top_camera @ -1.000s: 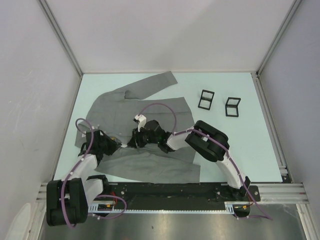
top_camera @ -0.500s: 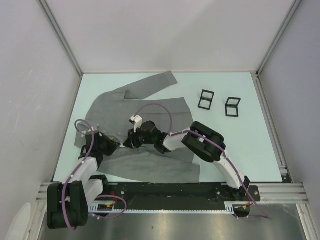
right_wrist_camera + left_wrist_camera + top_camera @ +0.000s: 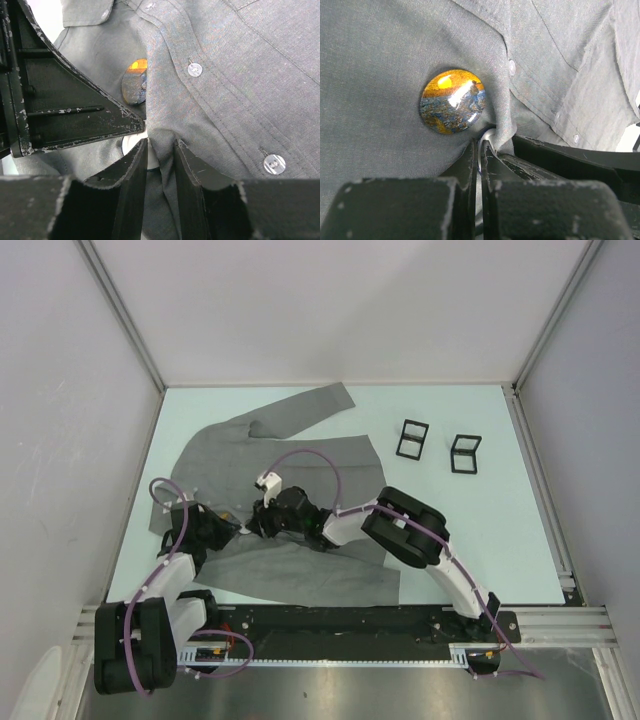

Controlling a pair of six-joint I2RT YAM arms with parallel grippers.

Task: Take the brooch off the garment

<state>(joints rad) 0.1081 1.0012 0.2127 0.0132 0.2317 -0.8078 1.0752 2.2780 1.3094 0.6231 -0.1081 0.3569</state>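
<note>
Overhead, I saw the grey jacket (image 3: 300, 455) spread flat on the left half of the pale green counter (image 3: 490, 530), collar toward the left and one sleeve angled off to the far right. Both arms reached in over its near left part, and their tips met just beside each other above the front of the cloth.

On the left wrist camera the brooch (image 3: 452, 101) sat pinned to the jacket. It was a round, glossy disc with an orange sunset and a dark figure over blue. It lay just beyond the tips of the left gripper (image 3: 479, 147). That gripper's jaws were almost together, with the cloth puckered right at their ends. A pale sliver showed in the slit, and I could not make out what it was.

The right gripper (image 3: 160, 150) stood narrow, with a raised fold of the jacket pinched between its jaws. From that side the brooch was half hidden behind the fold. The left gripper's black body filled the left of the view. A row of small pale buttons (image 3: 194, 69) ran down the placket to the right.

Two small black frames (image 3: 411, 437) stood on the counter well apart from the jacket, at the far right.
</note>
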